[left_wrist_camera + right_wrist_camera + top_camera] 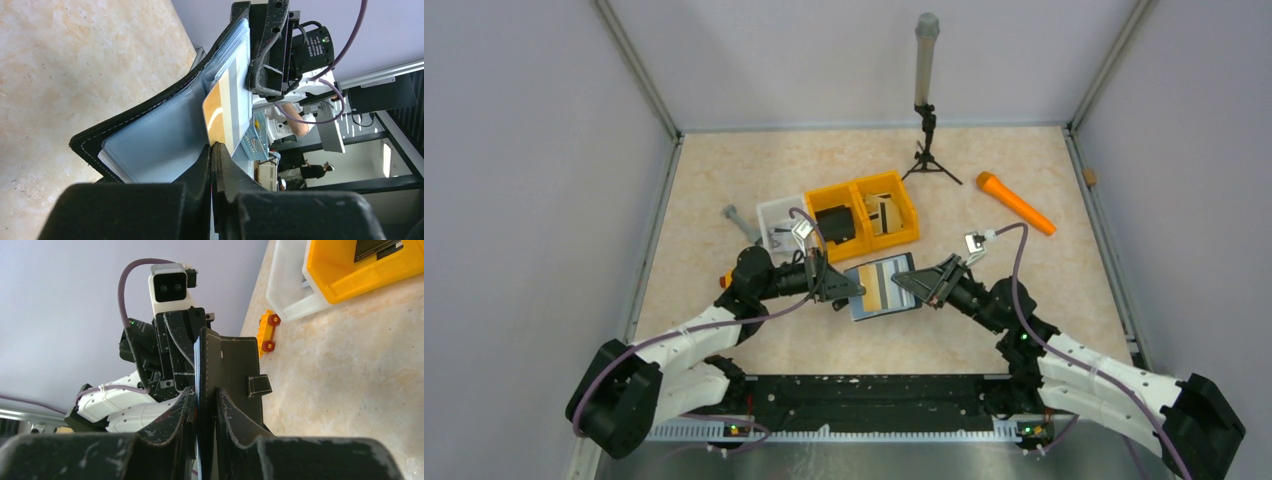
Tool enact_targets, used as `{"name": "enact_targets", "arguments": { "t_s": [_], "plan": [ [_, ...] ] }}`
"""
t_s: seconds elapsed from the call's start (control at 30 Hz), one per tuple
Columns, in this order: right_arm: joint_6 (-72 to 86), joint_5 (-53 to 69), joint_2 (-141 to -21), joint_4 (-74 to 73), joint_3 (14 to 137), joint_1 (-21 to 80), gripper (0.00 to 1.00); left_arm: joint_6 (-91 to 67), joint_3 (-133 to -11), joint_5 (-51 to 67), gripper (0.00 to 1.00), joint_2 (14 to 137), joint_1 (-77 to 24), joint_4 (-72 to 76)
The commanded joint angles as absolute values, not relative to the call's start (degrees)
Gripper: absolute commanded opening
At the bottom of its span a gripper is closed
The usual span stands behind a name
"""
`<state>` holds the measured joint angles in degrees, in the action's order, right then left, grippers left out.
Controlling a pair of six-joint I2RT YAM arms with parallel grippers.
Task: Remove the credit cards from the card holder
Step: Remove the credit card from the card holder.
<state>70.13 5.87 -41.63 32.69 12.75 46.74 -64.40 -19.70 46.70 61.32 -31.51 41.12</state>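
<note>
The card holder (882,288) is held open above the table between both grippers, its pale blue lining (150,145) facing up. A gold and grey striped credit card (227,115) lies across the lining, also seen from above (876,287). My left gripper (214,148) is shut on that card's near corner. My right gripper (205,397) is shut on the holder's right flap, with the black outer side and short strap (257,385) towards its camera. Other cards are visible.
Two yellow bins (894,232) stand behind the holder, one holding a black blocky item (834,222). A white tray (776,215) is to their left. An orange tool (1016,203), a small tripod (926,150) and a yellow toy car (267,332) lie around.
</note>
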Motion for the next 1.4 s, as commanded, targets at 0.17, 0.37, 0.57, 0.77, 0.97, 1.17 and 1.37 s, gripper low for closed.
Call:
{"name": "enact_targets", "arguments": {
  "t_s": [0.17,0.37,0.57,0.77,0.97,1.17,1.37],
  "plan": [
    [71.48,6.98,-42.10,40.12,13.09,46.52,0.00,-65.42,-19.86,47.75,0.16,61.83,-31.08,45.57],
    [72.19,7.68,-42.95,42.03,12.92,46.52,0.00,-69.50,-19.05,49.56,0.52,65.03,-31.17,54.26],
    [72.79,9.60,-44.69,44.05,13.36,46.49,0.00,-71.30,-18.97,49.92,0.51,67.03,-31.55,58.32],
    [72.21,9.17,-44.56,43.33,13.19,46.56,0.00,-71.55,-19.16,50.09,0.13,66.86,-31.64,58.74],
    [68.08,4.53,-38.94,34.27,13.60,46.53,0.00,-68.69,-18.71,49.63,0.00,64.70,-30.73,53.94],
    [66.92,2.87,-33.21,28.40,14.24,45.67,0.00,-69.18,-17.74,52.74,0.00,61.05,-26.22,51.87],
    [63.32,-1.61,-28.68,21.28,15.54,45.53,0.00,-62.83,-18.67,54.16,0.00,55.54,-22.46,40.52]
  ]
}}
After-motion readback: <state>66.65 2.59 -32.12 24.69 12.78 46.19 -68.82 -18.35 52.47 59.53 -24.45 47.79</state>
